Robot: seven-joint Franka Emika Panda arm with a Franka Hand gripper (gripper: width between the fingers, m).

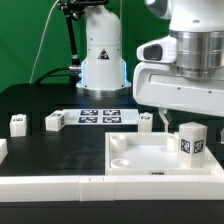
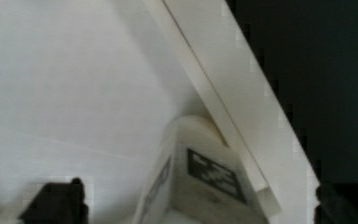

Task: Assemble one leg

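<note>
A leg (image 1: 190, 142), a small chunky white block with a black-and-white tag, stands on the near right corner of the wide white tray-like part (image 1: 130, 160). My gripper (image 1: 178, 118) hangs just above and behind it in the exterior view, blurred. In the wrist view the leg (image 2: 208, 172) shows beside the tray's rim (image 2: 220, 80), between my two dark fingertips (image 2: 55, 200), which stand wide apart and do not touch it. My gripper (image 2: 201, 203) is open and holds nothing.
Three more white legs lie on the black table: two at the exterior view's left (image 1: 17, 123) (image 1: 54, 121), one behind the tray (image 1: 146, 120). The marker board (image 1: 100, 116) lies at the back. A white bar (image 1: 50, 186) runs along the front edge.
</note>
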